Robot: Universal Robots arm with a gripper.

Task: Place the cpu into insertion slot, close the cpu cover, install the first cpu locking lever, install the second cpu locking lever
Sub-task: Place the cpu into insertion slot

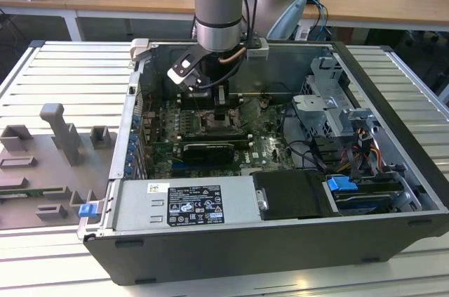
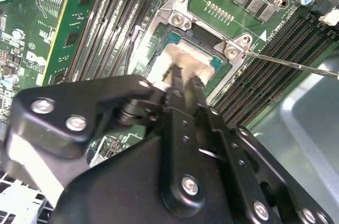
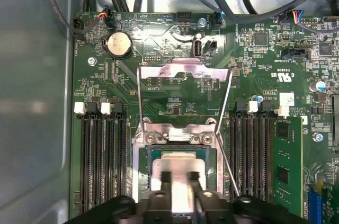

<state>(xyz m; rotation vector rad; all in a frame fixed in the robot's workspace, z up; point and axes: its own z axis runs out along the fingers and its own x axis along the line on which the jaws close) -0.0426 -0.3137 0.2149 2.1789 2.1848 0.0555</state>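
Tool (image 3: 180, 177) over partly hidden cpu (image 3: 179, 163)

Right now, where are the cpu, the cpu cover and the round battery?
the cpu (image 3: 179, 164): first wrist view, its pale face.
the cpu cover (image 3: 183, 65): first wrist view, its silvery end bar.
the round battery (image 3: 119, 44): first wrist view, its middle.

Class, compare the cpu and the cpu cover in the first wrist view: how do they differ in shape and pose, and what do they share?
The cpu is a solid plate; the cpu cover is a frame with an open window. The cpu lies flat in the insertion slot, while the cpu cover is swung open, off the slot. Both are silvery and roughly square.
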